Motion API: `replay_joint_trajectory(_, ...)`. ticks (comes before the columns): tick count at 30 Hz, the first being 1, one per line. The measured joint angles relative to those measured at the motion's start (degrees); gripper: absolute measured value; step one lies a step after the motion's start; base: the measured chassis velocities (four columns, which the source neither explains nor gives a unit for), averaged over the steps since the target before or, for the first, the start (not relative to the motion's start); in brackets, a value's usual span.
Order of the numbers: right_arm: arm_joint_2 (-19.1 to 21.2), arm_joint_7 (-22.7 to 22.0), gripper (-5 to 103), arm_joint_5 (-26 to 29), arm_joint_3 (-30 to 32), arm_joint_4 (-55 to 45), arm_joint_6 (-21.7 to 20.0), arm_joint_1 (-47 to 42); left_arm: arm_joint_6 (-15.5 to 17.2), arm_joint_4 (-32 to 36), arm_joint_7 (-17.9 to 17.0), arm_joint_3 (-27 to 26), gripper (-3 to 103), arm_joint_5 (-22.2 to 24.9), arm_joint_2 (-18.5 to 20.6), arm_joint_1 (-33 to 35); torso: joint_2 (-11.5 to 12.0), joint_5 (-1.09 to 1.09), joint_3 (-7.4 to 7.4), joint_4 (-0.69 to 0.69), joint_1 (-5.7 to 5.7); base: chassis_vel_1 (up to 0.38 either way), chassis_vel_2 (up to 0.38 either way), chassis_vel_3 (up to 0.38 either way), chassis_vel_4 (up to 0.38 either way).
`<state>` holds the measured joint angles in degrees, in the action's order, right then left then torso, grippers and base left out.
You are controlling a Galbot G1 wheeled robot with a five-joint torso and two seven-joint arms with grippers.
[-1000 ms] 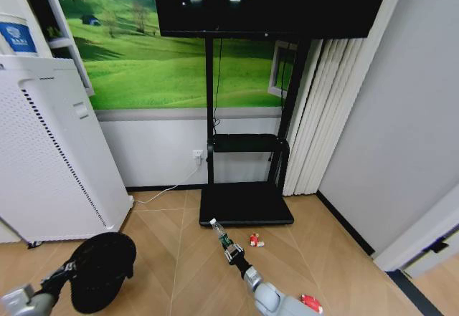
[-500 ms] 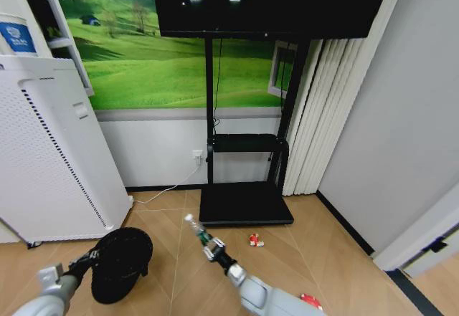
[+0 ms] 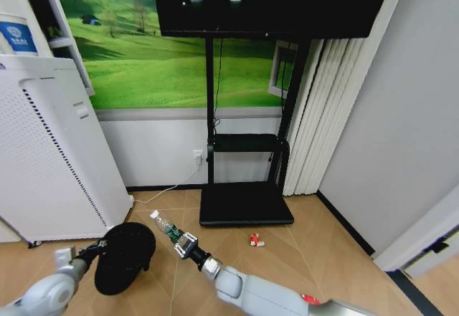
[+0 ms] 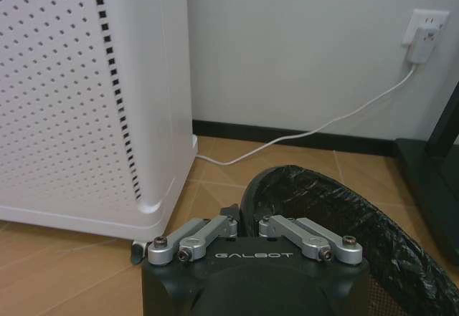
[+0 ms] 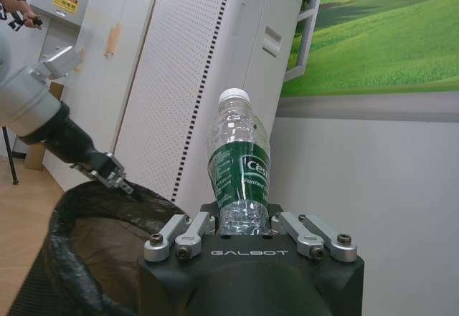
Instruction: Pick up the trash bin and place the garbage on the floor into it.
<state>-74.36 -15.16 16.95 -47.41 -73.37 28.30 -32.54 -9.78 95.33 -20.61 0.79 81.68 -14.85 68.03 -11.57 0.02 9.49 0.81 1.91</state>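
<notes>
— Where do we have the trash bin point(image 3: 126, 256) right now?

— We hold it up on our left side, lifted off the floor point(image 3: 287, 248), in front of the big white perforated cabinet point(image 3: 50, 158). The left gripper point(image 3: 99, 249) pinches its rim on the left side; from the left wrist we see the jaws drawn narrow over the edge of the black bag liner point(image 4: 344, 208), with the bin's mouth opening just beyond the fingers.

— And the right arm?

— The right gripper point(image 3: 185, 243) reaches forward and to the left, across the middle of the floor. Its jaws are closed around the lower end of a clear plastic bottle point(image 3: 166, 226) with a green label and a white cap. The bottle sticks out past the fingers, cap end leading, tilted up toward the bin.

— How close is the bottle to the bin?

— Near. From the head the cap sits just beside the bin's right rim. From the right wrist we see the bin's mouth point(image 5: 93, 237) below and to one side of the bottle point(image 5: 239, 162), and the left gripper point(image 5: 109, 173) clamped on the far rim.

— Anything else lying on the floor?

— A small red and white scrap point(image 3: 255, 241) just in front of the flat black base point(image 3: 245, 205) of the TV stand, and another red piece point(image 3: 310, 300) close beside our right arm.
</notes>
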Motion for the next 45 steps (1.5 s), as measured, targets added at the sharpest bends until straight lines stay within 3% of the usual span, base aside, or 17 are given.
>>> replay_joint_trajectory(6, -2.15, -0.06, 29, 0.83, -1.20, 2.72, 0.04, 0.69, 0.62, 0.74, -1.15, 8.27, 7, 1.08, -1.47, -8.76, 0.00, -0.03, 0.00, 0.02, 0.00, 0.000, 0.000, 0.000, 0.000)
replay_joint_trajectory(10, -3.70, -0.03, 29, 0.53, -1.57, 5.70, 0.63, 0.33, 0.98, 1.74, -1.37, 9.71, 7, 0.96, -1.52, -9.62, 0.00, -0.02, 0.00, 0.01, 0.00, 0.000, 0.000, 0.000, 0.000)
replay_joint_trajectory(23, -6.12, 0.04, 29, 0.36, -1.90, 9.69, 1.28, 0.19, 1.88, 4.33, -0.33, 5.87, 7, -1.54, -0.32, -4.12, -0.01, -0.02, 0.00, 0.00, -0.01, 0.000, 0.000, 0.000, 0.000)
replay_joint_trajectory(29, -9.75, -2.69, 29, -1.31, -2.42, 12.03, 0.51, -0.80, 2.06, 4.61, 0.05, 5.22, 7, -2.28, -1.10, -3.26, -0.01, -0.02, 0.00, 0.00, 0.00, 0.000, 0.000, 0.000, 0.000)
replay_joint_trajectory(37, -11.07, -6.54, 28, -2.48, -2.93, 12.90, -0.48, -1.09, 2.06, 4.48, 0.13, 5.41, 7, -2.78, -1.99, -3.36, -0.01, -0.02, 0.00, 0.01, 0.00, 0.000, 0.000, 0.000, 0.000)
replay_joint_trajectory(38, -11.17, -7.17, 38, -1.85, -3.06, 12.82, -0.84, -1.09, 2.08, 4.48, 0.14, 5.45, 7, -2.84, -2.13, -3.45, -0.01, -0.02, 0.00, 0.01, -0.01, 0.000, 0.000, 0.000, 0.000)
replay_joint_trajectory(45, -11.75, -8.07, 60, -0.78, -3.30, 12.56, -1.41, -1.37, 2.09, 4.32, 0.16, 6.16, 7, -3.14, -2.91, -4.01, -0.01, -0.02, 0.00, 0.00, 0.00, 0.000, 0.000, 0.000, 0.000)
